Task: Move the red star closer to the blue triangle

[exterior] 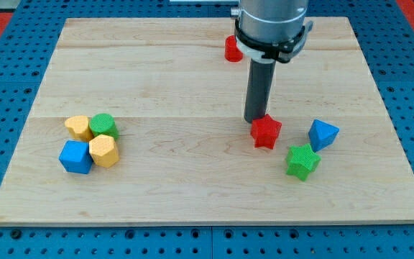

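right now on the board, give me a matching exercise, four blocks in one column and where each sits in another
Blocks:
1. red star
2. blue triangle
3. green star
4. blue cube

Places:
A. bottom of the cluster at the view's left
B. right below my tip
C. to the view's right of the red star
D. below and between the red star and blue triangle

Pairs: 1-B, 2-C, 3-D, 4-A

red star (266, 132): red
blue triangle (323, 134): blue
green star (302, 161): green
blue cube (75, 157): blue
board (192, 194): pale wood grain
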Robot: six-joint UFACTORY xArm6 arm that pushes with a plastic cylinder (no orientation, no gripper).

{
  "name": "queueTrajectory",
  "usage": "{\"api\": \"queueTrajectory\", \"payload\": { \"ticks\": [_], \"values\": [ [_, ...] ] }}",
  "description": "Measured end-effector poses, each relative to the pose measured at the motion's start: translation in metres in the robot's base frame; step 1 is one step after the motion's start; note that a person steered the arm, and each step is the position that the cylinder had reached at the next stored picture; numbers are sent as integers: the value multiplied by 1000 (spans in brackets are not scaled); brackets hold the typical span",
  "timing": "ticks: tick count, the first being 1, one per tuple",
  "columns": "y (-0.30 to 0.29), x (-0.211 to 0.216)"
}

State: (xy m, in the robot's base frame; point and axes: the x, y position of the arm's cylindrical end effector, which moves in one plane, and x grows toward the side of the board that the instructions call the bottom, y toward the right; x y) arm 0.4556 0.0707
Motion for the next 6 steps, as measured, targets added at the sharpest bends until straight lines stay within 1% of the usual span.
{"api": "queueTrajectory", "payload": {
  "ticks": [1, 2, 3, 5, 6],
  "values": [
    [-2, 7],
    [-19, -18],
    [-24, -25],
    [-19, 15],
    [-21, 22]
  ]
}}
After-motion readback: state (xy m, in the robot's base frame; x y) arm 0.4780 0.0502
